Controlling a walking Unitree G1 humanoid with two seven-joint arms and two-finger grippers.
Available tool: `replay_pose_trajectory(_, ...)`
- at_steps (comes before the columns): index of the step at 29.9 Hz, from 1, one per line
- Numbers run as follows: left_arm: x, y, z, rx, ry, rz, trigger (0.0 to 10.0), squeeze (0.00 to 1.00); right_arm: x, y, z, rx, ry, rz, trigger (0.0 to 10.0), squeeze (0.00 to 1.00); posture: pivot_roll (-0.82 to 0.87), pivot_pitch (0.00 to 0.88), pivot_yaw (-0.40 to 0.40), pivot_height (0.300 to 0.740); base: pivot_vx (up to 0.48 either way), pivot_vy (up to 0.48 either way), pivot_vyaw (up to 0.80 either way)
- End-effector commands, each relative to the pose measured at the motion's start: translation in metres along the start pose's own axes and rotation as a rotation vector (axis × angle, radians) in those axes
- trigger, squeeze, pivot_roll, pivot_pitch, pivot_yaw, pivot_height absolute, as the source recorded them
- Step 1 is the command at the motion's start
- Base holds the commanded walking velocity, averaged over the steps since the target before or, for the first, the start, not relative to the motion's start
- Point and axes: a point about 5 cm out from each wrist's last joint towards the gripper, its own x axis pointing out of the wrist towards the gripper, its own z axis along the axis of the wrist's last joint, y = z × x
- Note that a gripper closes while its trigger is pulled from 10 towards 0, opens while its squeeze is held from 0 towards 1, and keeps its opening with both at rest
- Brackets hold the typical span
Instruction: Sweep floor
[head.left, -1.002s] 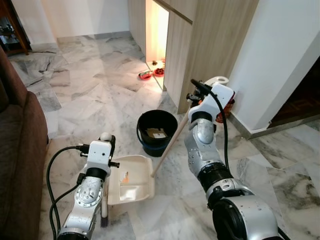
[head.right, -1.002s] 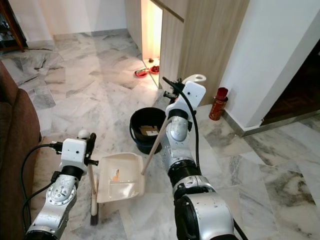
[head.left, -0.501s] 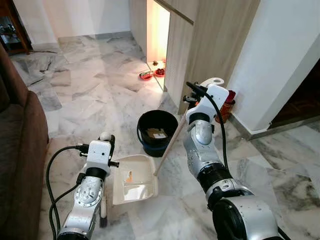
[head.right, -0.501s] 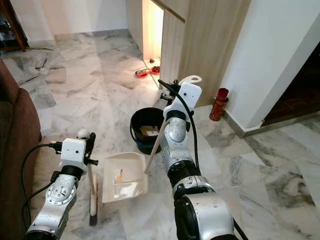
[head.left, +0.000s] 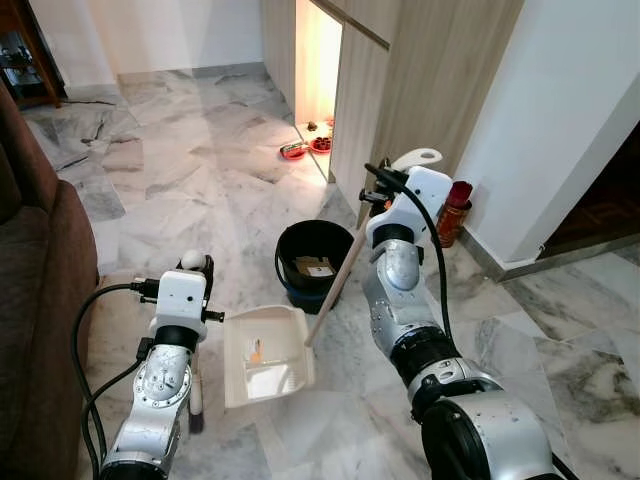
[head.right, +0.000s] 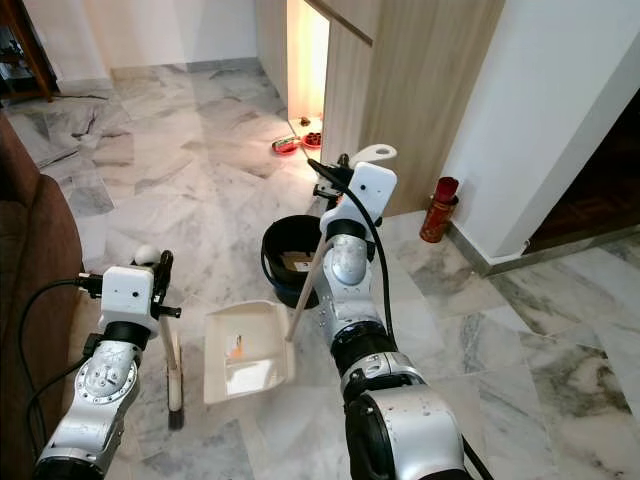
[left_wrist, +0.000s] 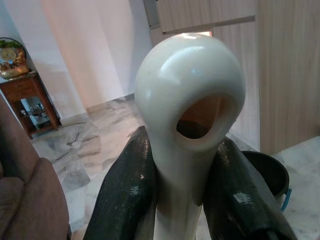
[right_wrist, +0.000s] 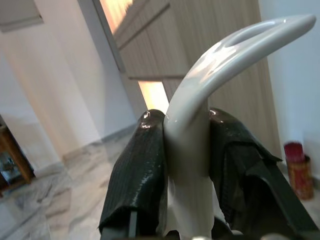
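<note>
The left gripper (left_wrist: 180, 190) was closed on the white top of the brush (left_wrist: 187, 115), its two black fingers (left_wrist: 127, 195) pressed on each side. The brush stood upright on the marble floor (head.left: 200, 170), beside the sofa (head.left: 40, 300).

The right gripper (right_wrist: 187, 165) was closed on the curved white handle of the dustpan (head.left: 265, 355). The dustpan's long stick leaned up to it. The pan lay on the floor just in front of the black bucket (head.left: 315, 262), with what looked like a small orange bit inside it. A red can (head.left: 453, 212) stood by the wall.
</note>
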Motion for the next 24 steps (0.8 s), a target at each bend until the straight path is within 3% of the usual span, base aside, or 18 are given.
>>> replay_pose_trajectory(1,0.008,-0.001,0.013,0.021,-0.056,-0.002,10.0,0.0,0.012,0.011,0.033,0.012,-0.157,0.04,10.0,0.0,0.14,0.0,-0.025,0.74,0.0,0.0,0.0)
replay_pose_trajectory(8,0.01,-0.003,0.014,0.017,-0.063,-0.011,10.0,0.0,0.014,0.013,0.045,-0.008,-0.226,0.072,10.0,0.0,0.14,0.0,-0.02,0.74,0.236,0.0,0.0)
replay_pose_trajectory(24,0.01,-0.001,0.016,0.025,-0.073,-0.014,10.0,0.0,0.02,0.02,0.071,0.044,-0.334,0.06,10.0,0.0,0.15,0.0,-0.02,0.74,0.386,0.0,0.0)
